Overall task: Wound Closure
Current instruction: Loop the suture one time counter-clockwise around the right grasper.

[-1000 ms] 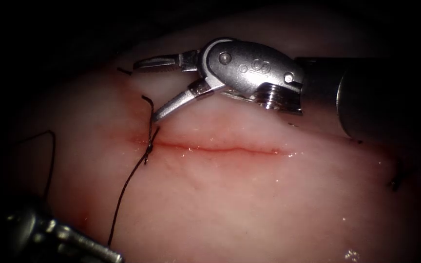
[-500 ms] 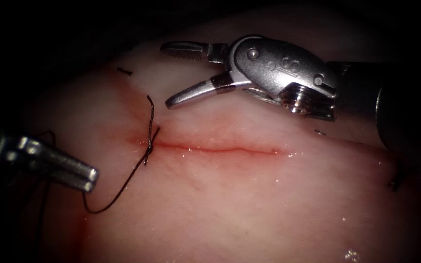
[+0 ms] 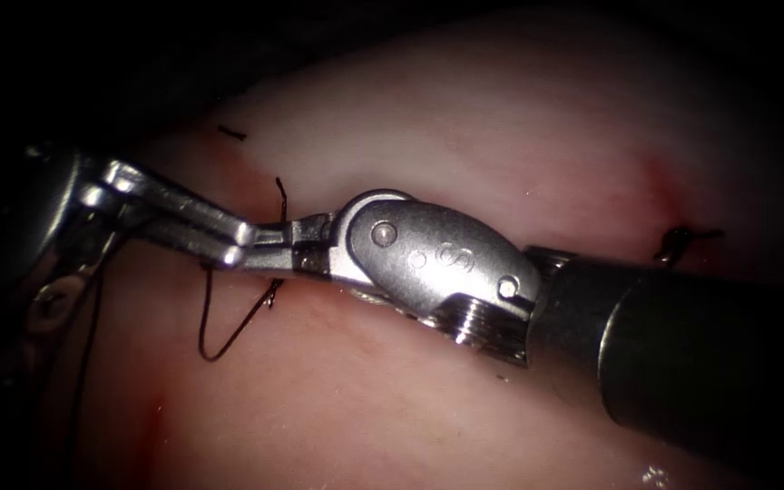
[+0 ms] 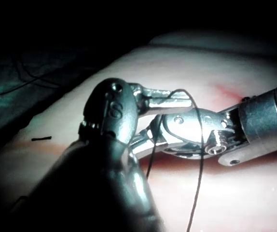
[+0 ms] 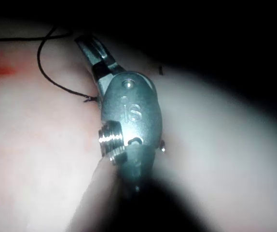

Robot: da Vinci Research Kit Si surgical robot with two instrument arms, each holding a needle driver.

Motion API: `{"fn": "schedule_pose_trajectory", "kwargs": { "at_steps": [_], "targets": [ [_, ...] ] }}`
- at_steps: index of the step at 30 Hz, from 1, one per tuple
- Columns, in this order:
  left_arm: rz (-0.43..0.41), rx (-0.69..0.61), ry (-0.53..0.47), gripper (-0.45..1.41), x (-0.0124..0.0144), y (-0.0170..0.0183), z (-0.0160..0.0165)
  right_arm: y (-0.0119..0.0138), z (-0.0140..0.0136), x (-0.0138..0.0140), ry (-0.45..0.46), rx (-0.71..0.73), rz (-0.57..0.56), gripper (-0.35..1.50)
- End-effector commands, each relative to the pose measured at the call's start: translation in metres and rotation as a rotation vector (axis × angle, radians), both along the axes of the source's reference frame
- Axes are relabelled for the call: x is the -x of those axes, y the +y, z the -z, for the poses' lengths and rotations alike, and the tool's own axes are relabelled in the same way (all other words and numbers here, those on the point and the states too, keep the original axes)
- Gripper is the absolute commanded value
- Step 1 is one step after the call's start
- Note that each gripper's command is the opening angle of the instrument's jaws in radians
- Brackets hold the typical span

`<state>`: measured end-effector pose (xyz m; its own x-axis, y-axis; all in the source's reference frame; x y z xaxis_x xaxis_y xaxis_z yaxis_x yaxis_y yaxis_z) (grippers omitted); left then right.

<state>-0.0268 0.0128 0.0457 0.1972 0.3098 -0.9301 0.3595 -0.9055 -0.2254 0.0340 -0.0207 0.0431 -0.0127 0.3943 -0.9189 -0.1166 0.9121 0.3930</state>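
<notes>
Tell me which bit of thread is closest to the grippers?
The long looped thread, hanging from the left gripper where it meets the right gripper. The short bit and curled bit lie apart.

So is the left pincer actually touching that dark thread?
Touching. In the endoscope view the thread loops straight out from the shut tip of the left pincer, which holds it.

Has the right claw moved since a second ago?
Yes. The right claw came down and leftward onto the knot at the cut's left end, meeting the left claw.

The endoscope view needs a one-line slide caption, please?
Both tools meet tip to tip at the knot: left tool holding thread, right tool over the cut.
</notes>
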Motion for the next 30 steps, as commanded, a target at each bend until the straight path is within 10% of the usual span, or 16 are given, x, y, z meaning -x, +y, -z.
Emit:
{"fn": "schedule_pose_trajectory", "kwargs": {
  "at_steps": [1,18,30],
  "targets": [
    [0.026,-0.014,-0.003,-0.45,0.0008,0.0014,-0.0006,-0.0001,-0.0002,-0.0029,0.024,0.017,0.012,-0.35],
    [0.117,-0.087,-0.002,-0.45,-0.0002,0.0035,-0.0066,-0.0016,0.0010,-0.0049,0.294,0.051,0.025,-0.35],
    [0.115,-0.096,0.018,-0.45,-0.0027,0.0021,-0.0099,-0.0010,0.0023,-0.0015,0.398,0.000,-0.148,-0.35]
  ]
}}
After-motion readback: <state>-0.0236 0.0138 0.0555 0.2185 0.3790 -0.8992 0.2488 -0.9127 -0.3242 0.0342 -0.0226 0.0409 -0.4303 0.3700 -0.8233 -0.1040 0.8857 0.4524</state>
